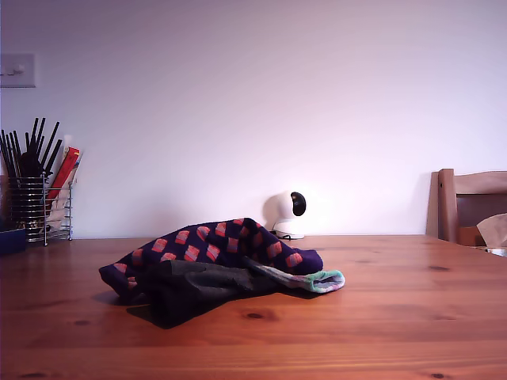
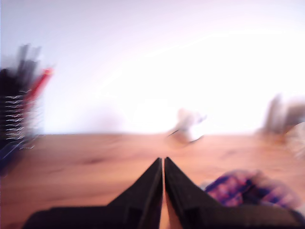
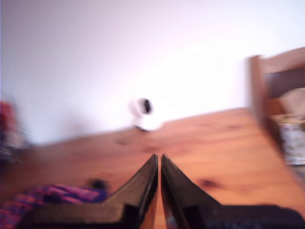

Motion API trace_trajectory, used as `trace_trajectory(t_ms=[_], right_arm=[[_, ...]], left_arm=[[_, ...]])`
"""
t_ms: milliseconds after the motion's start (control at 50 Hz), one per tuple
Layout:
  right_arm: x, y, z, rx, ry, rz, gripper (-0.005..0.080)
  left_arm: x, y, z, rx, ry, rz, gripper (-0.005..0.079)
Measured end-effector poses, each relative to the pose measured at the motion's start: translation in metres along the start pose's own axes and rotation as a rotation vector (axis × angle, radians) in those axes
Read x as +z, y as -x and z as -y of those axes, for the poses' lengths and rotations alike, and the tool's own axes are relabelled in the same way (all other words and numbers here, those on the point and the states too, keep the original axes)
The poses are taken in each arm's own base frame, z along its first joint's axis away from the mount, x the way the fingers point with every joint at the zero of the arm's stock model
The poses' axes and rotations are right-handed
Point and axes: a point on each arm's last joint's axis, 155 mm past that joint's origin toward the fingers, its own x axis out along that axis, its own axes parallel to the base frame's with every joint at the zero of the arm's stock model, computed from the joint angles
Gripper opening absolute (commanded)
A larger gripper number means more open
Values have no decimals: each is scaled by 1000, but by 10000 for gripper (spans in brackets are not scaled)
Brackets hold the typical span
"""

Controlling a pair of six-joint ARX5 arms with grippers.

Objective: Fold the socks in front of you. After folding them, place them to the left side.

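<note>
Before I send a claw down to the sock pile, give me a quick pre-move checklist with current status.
1. Socks still unfolded in one heap: ok to start, nothing folded yet.
2. My first claw empty, jaws together: ok, must open before grasping.
3. My second claw empty, jaws together: ok, same.
4. Single sock separable: not ok; the patterned sock, dark sock and pastel sock overlap.
5. Bare table around the heap: ok.
6. Wrist views sharp: not ok, both blurred.
</note>
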Motion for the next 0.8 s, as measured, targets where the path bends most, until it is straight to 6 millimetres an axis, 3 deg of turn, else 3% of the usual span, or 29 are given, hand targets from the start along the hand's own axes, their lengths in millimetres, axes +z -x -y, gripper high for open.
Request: trace_trajectory(t_ms=[80,300,540,800], right_arm=[[-1,0,-9,46,-43,-12,-12],[-17,7,-30,135,-113,-150,-12],[24,11,-48,152,-43,-201,-12],[19,-15,-60,207,-20,-440,-12]], left_arm=[[6,0,12,-62,64,15,-19],[-16,6,38,-180,186,-143,-19],[6,0,64,-261,209,-262,-19],[-24,-32,62,-259,239,-493,-19]])
